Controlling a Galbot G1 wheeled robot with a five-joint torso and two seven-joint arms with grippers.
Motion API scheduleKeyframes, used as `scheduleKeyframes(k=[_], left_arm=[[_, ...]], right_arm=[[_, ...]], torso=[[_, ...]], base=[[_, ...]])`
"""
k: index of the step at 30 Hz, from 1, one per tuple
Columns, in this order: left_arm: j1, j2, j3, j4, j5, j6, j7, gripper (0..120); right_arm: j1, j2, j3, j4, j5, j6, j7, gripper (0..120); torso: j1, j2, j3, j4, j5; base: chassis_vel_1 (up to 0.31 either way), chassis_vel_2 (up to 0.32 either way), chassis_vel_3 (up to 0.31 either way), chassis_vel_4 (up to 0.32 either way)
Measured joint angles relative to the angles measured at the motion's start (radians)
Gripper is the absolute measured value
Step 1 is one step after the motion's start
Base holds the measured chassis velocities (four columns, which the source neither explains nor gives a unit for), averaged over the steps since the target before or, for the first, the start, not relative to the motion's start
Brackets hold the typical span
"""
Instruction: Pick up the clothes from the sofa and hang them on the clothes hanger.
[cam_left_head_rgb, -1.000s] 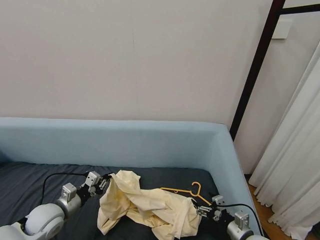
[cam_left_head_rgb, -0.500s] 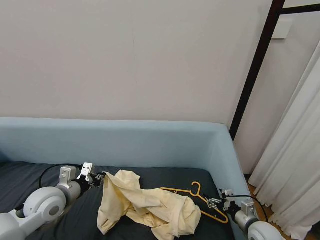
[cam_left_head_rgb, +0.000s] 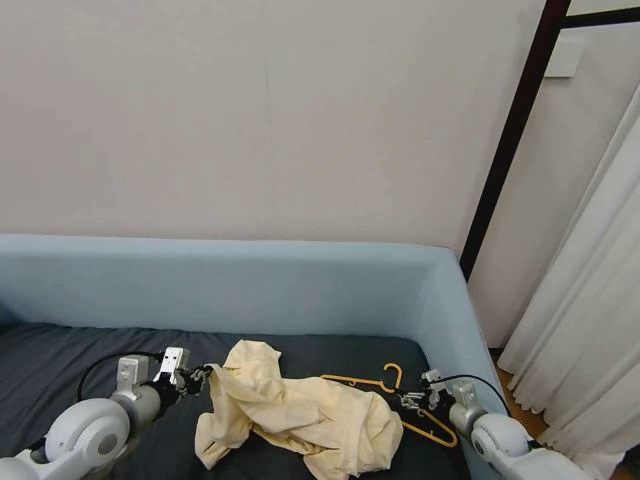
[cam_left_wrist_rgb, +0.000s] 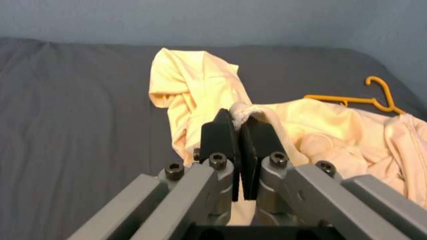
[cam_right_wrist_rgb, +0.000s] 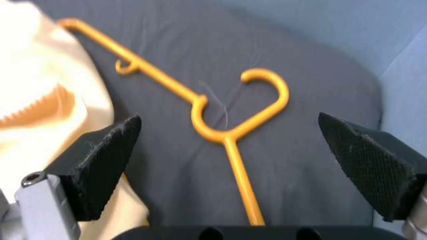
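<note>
Head view | left gripper (cam_left_head_rgb: 200, 375) pinches garment (cam_left_head_rgb: 290, 410) overlapping hanger (cam_left_head_rgb: 432, 430) | right gripper (cam_left_head_rgb: 412, 400) beside hanger

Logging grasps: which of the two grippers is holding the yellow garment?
The left gripper: it is shut on a fold of the yellow garment. The right gripper is open, hanging above the orange hanger, gripping nothing.

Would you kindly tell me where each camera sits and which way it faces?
Head view: on the head, facing forward and down at the sofa; left gripper and right gripper show low.
Left wrist view: on that wrist, looking along shut fingers pinching the cream garment.
Right wrist view: on that wrist, looking between open fingers at the orange hanger.
Shared by all: garment, hanger.
</note>
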Motion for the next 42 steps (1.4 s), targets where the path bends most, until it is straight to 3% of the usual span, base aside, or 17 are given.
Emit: scheduleKeyframes(k=[12,18,20,28,30,37,42], left_arm=[[0.041,-0.023,-0.015,-0.028,0.055,-0.01,0.01,0],[0.053,-0.022,-0.023,-0.034,0.06,-0.011,0.013,0],[0.053,-0.022,-0.023,-0.033,0.06,-0.012,0.013,0],[0.048,-0.027,-0.015,-0.03,0.066,-0.015,0.014,0],[0.048,-0.027,-0.015,-0.03,0.066,-0.015,0.014,0],[0.036,-0.03,-0.001,-0.031,0.069,-0.016,0.014,0],[0.018,-0.021,0.017,-0.032,0.072,-0.016,0.015,0]], right_arm=[[0.102,0.031,-0.09,-0.189,-0.07,-0.059,-0.12,100],[0.11,0.054,-0.095,-0.24,-0.087,-0.053,-0.132,77],[0.111,0.056,-0.096,-0.242,-0.088,-0.052,-0.133,75],[0.115,0.07,-0.102,-0.259,-0.087,-0.048,-0.151,41],[0.115,0.07,-0.103,-0.258,-0.087,-0.047,-0.153,39],[0.11,0.064,-0.087,-0.266,-0.088,-0.047,-0.156,10],[0.089,0.051,-0.06,-0.245,-0.078,-0.034,-0.132,4]], torso=[[0.0,0.0,0.0,-0.0002,0.0001],[0.0,0.0,0.0,-0.0002,0.0],[0.0,0.0,0.0,-0.0002,0.0],[0.0,0.0,0.0,-0.0001,0.0],[0.0,0.0,0.0,-0.0001,0.0],[0.0,0.0,0.0,-0.0001,0.0],[0.0,0.0,0.0,-0.0002,0.0003]], base=[[0.0,0.0,0.0,0.0],[0.0,0.0,0.0,0.0],[0.0,0.0,0.0,0.0],[0.0,0.0,0.0,0.0],[0.0,0.0,0.0,0.0],[0.0,0.0,0.0,0.0],[0.0,0.0,0.0,0.0]])
